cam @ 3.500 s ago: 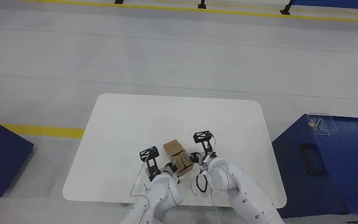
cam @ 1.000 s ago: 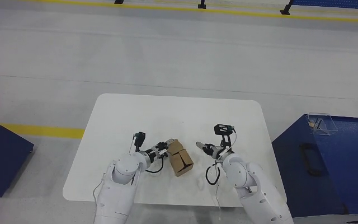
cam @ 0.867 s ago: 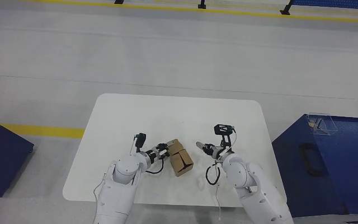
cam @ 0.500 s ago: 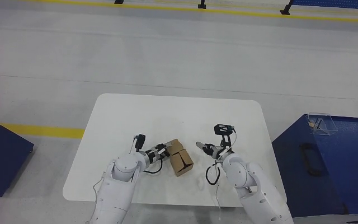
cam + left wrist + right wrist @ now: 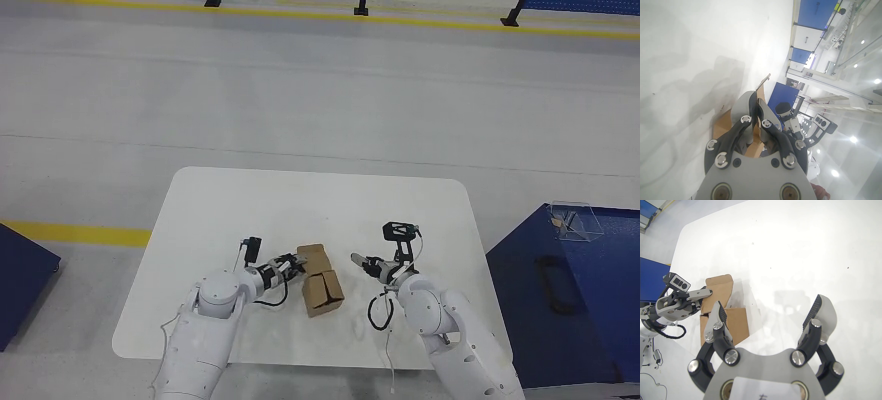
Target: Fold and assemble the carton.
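The carton (image 5: pixel 318 280) (brown, partly folded) lies on the bench (image 5: pixel 300 200), toward 6 o'clock from the bench centre. The left jaws, at the carton's 9 o'clock, are clamped on one flap. The right jaws stand wide and empty at its 3 o'clock, apart from it.

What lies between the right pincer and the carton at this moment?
A bare stretch of white table. In the top view the open right pincer stands apart from the carton, with nothing in the gap.

Bright, even light; ceiling lamps (image 5: pixel 853 139) glaring; edges warped
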Robot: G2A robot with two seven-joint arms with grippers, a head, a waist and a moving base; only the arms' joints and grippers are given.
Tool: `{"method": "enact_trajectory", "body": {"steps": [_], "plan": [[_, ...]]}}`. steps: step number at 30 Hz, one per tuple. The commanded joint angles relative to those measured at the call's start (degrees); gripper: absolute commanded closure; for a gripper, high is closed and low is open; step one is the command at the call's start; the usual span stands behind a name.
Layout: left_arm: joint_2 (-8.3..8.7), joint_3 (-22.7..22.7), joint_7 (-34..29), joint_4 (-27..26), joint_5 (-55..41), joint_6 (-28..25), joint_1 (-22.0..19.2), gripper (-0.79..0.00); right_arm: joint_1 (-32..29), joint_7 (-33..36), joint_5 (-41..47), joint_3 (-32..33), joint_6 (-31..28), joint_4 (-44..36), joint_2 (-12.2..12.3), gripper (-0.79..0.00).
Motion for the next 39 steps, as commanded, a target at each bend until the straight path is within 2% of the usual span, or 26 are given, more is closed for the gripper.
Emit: {"method": "enact_trajectory", "body": {"steps": [1, 12, 22, 25, 29, 33, 39], "plan": [[0.04, 0.3, -0.6, -2.0, -1.1, -1.5, 1.5, 0.000, -0.3, -0.6, 0.3, 0.1, -0.5, -0.1, 0.0, -0.785], [0.03, 0.3, 0.4, -2.6, -1.5, -2.1, 1.8, 0.000, -0.7, 2.4, 1.3, 2.5, -3.6, -3.1, 0.4, -0.785], [-1.68, 3.2, 18.7, -13.4, -17.2, -9.8, 16.3, 0.000, -0.5, 2.5, 2.2, 4.1, -4.1, -3.6, 0.5, -0.785], [-2.24, 4.8, 26.0, -15.0, -19.3, -12.9, 18.9, 0.000, -0.2, 2.6, 2.2, 3.9, -4.5, -3.2, 0.5, -0.785], [-2.94, 6.4, 34.1, -15.4, -22.6, -16.0, 20.5, 0.000, 0.3, 3.2, 2.3, 3.5, -4.9, -2.7, 0.4, -0.785], [-3.24, 8.0, 40.2, -14.2, -20.7, -17.9, 20.7, 0.000, 0.9, 4.4, 1.9, 3.1, -5.1, -2.4, 0.4, -0.785], [-3.26, 8.6, 41.4, -11.7, -21.9, -15.2, 18.9, 0.000, 1.6, 6.1, 0.9, 2.7, -5.5, -1.2, 0.5, -0.785]]}}
